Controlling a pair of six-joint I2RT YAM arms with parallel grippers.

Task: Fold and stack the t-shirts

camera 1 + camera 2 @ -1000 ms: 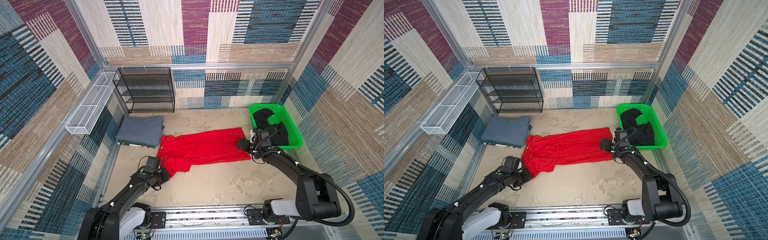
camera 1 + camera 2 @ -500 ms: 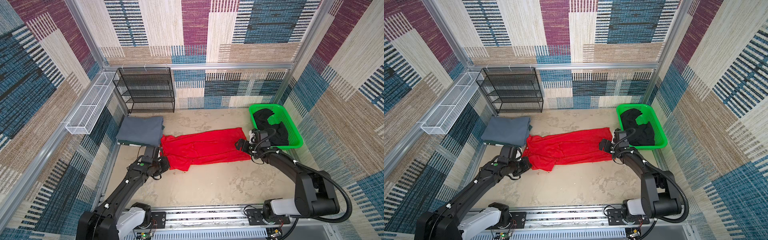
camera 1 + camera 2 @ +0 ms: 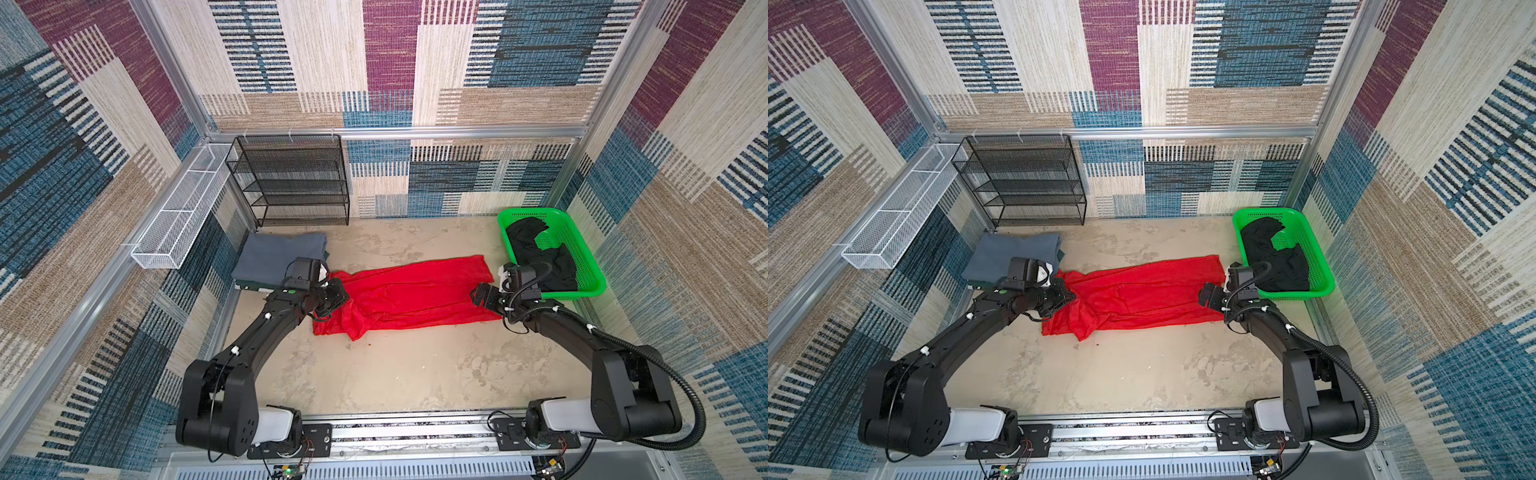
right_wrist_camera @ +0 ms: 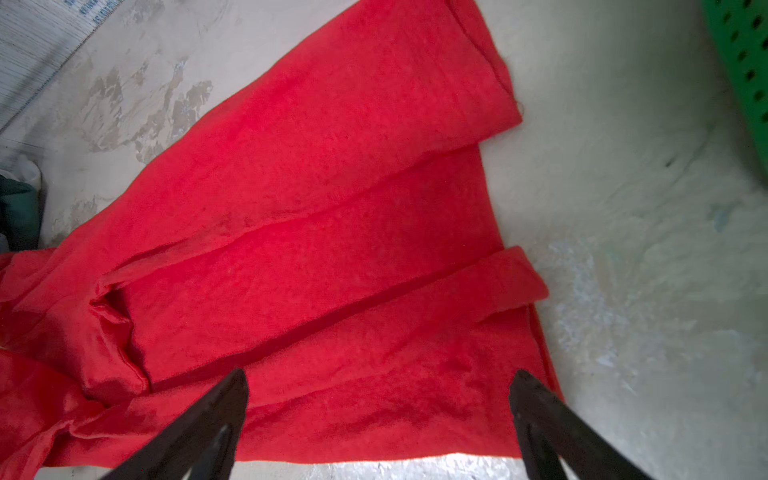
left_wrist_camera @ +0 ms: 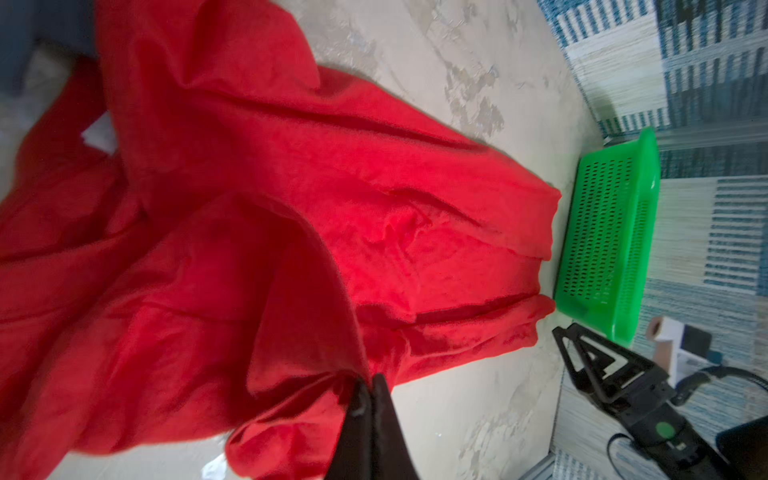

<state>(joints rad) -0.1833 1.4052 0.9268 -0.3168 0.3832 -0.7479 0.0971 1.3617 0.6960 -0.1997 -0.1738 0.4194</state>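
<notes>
The red t-shirt lies lengthwise across the middle of the floor, folded into a long strip. My left gripper is shut on a bunched fold at its left end, which is raised and crumpled. My right gripper hovers open over the shirt's right end, its fingers apart with flat red cloth below them. The grey t-shirt lies folded at the back left. The black t-shirt sits crumpled in the basket.
The green plastic basket stands at the right wall, just behind my right wrist. A black wire rack stands against the back wall. A white wire tray hangs on the left wall. Bare floor lies in front of the red shirt.
My left gripper has shut on the red shirt's left end and moved back and rightward with it, bunching the cloth. The right arm has barely moved.
</notes>
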